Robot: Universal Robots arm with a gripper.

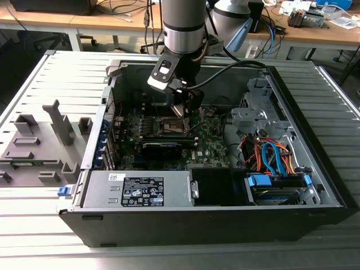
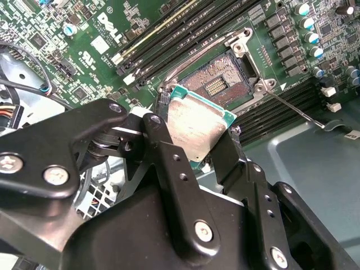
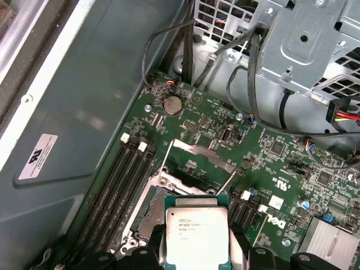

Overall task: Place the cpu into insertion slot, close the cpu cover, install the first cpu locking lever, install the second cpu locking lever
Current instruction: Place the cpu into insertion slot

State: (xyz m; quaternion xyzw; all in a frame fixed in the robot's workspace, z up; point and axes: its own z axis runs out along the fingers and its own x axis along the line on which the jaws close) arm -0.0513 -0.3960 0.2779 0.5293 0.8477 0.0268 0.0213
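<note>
Holding the cpu by two opposite edges, the gripper has its black fingers closed in just to the chip's width, one on each side. The chip's silvery top faces up, with its green edge showing around it. It hangs over one edge of the insertion slot and is not seated: most of the slot's dark square floor with its gold contacts is uncovered. I cannot tell whether the chip's nearest corner touches the slot's rim.

In the first wrist view the cpu sits between the fingertips of the gripper, and the insertion slot shows just beside it. The cpu cover is swung up and away from the slot, seen as a thin silvery strip. Two wire locking levers are raised, one at each end of it. In the second wrist view one locking lever slants out from a corner of the slot's frame.

Long black memory slots run along both sides of the slot on the green circuit board.

From the exterior view, the gripper reaches down into the open computer case, just above the insertion slot near the middle of the board.
</note>
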